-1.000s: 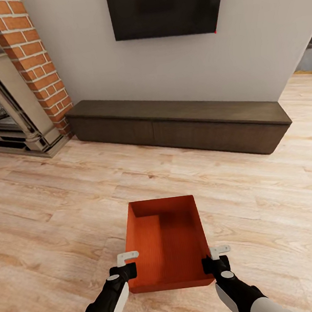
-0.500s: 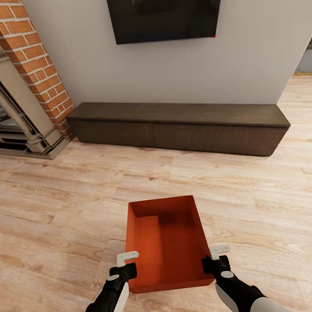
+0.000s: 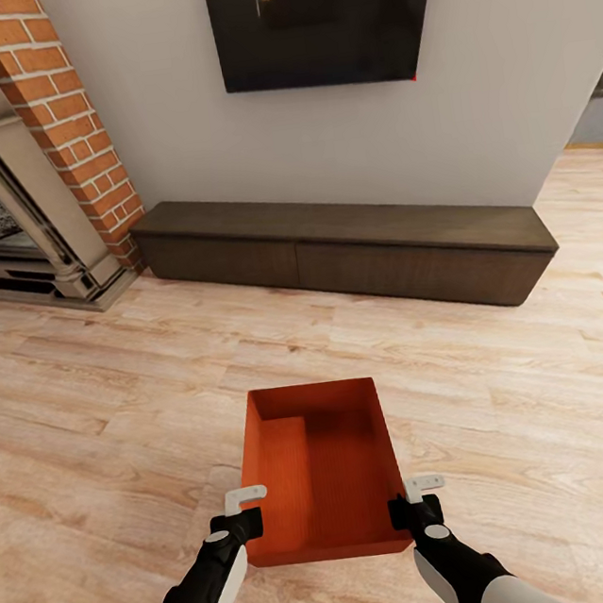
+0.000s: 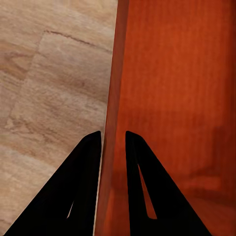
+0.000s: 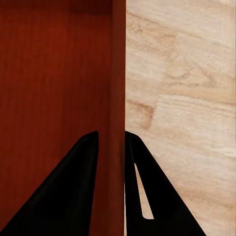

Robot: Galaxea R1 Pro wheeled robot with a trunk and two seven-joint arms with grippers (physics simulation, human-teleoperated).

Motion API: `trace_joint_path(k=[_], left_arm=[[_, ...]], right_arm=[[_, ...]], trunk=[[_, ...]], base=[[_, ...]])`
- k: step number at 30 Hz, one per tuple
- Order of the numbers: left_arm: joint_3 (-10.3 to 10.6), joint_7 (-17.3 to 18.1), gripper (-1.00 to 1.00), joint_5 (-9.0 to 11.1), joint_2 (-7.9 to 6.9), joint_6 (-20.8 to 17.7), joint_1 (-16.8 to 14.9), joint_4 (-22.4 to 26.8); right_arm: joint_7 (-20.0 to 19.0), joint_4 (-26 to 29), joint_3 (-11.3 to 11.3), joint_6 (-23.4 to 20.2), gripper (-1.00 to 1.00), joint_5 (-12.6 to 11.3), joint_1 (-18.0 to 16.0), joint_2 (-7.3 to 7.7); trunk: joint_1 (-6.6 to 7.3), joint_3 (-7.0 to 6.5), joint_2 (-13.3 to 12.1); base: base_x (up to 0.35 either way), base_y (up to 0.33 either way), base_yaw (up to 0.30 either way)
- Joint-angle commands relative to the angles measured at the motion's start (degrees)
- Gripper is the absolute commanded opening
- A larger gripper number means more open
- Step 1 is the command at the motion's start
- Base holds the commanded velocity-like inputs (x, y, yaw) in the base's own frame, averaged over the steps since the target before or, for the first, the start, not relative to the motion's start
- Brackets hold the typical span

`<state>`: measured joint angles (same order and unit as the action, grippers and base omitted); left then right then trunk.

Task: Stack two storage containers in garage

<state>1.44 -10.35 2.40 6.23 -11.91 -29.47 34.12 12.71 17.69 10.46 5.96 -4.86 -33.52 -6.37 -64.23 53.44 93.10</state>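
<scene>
One orange-red storage container (image 3: 319, 470) with its open top up hangs low in front of me over the living room's light wood floor (image 3: 88, 415). My left gripper (image 3: 249, 521) is shut on its left wall near the closest corner, and my right gripper (image 3: 406, 507) is shut on its right wall. In the left wrist view the black fingers (image 4: 83, 167) of that gripper (image 4: 113, 135) straddle the thin ribbed wall of the container (image 4: 172, 73). The right wrist view likewise has the gripper (image 5: 110, 133) pinching the container wall (image 5: 118, 73).
A long dark low bench (image 3: 352, 247) runs along the white wall ahead, under a black TV (image 3: 326, 17). A red-brick fireplace (image 3: 58, 115) stands at the left. An opening (image 3: 599, 105) shows at the far right. Wood floor stretches on both sides.
The whole picture has shifted a little, so the camera has moved: the TV sits lower and the bench slightly lower too. The container and both grippers hold the same place in view.
</scene>
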Motion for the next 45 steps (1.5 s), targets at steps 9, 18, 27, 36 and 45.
trace_joint_path(k=[9, 18, 27, 36, 45], left_arm=[[-0.4, -1.2, -1.0, -0.6, 0.01, -0.5, 0.0, 0.1], [-0.4, -1.2, -1.0, -0.6, 0.01, -0.5, 0.0, 0.1], [-0.4, -1.2, -1.0, -0.6, 0.01, -0.4, 0.0, 0.0], [-0.4, -1.2, -1.0, -0.5, 0.01, 1.7, 0.0, -0.2], [-0.4, -1.2, -1.0, -0.5, 0.01, 1.6, 0.0, -0.3]], right_arm=[[-0.3, 0.2, -0.2, 0.1, -1.0, 0.0, -0.1, -0.05], [-0.3, 0.3, -0.2, 0.2, -1.0, 0.0, -0.1, 0.12], [-0.3, 0.4, -0.2, 0.2, -1.0, 0.0, -0.1, 0.13], [-0.3, 0.3, -0.2, 0.2, -1.0, 0.0, -0.1, 0.13], [-0.3, 0.3, -0.2, 0.1, -1.0, 0.0, -0.1, 0.13]], trunk=[[1.99, -1.58, -3.6], [3.96, -3.2, -7.2], [5.94, -4.81, -10.8], [7.92, -6.43, -14.4], [9.89, -8.05, -18.0]], base=[[0.0, 0.0, 0.0], [0.0, 0.0, 0.0], [0.0, 0.0, 0.0], [0.0, 0.0, 0.0], [0.0, 0.0, 0.0]])
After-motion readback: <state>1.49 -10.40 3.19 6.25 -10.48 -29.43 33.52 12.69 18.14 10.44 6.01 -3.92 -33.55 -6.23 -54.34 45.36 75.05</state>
